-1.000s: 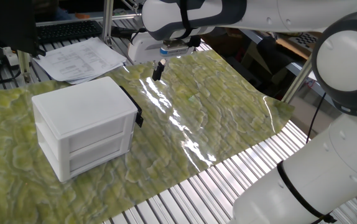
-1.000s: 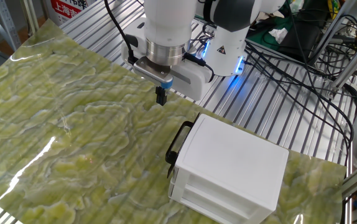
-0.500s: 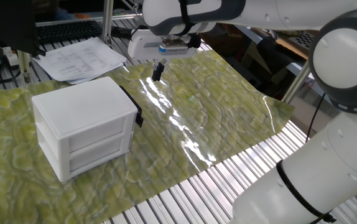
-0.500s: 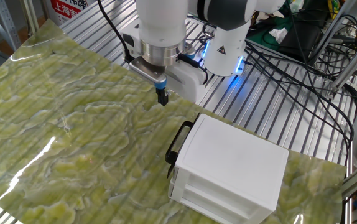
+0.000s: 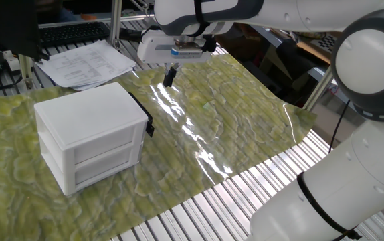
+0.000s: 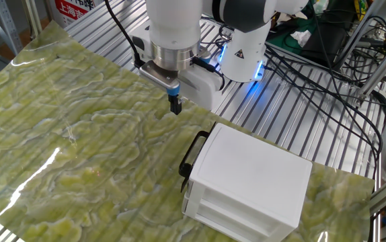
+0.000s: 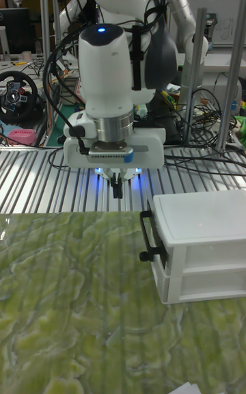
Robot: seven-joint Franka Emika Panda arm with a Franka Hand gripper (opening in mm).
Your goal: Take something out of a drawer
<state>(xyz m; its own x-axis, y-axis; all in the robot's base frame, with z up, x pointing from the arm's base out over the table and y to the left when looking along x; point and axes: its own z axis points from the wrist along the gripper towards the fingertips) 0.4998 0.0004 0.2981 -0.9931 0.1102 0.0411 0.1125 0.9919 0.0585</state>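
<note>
Risk from here, as judged: snagging or shoving the whole small white plastic two-drawer box [image 6: 247, 185] across the slick green marbled mat [image 6: 65, 148] if hooking the black handle [image 6: 194, 153] off-centre, since looks light and unanchored. Two-finger gripper [image 6: 175, 105] hanging with fingertips pressed together, empty, near but apart from the handle. Upper drawer [image 7: 205, 247] fully pushed in, front facing the open mat, long axis running back into the box; block hidden inside, not visible.

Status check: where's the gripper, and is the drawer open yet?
Gripper shut, empty, hanging over the mat beside the box. Upper drawer closed, handle untouched. Block not visible. Path to handle clear.
</note>
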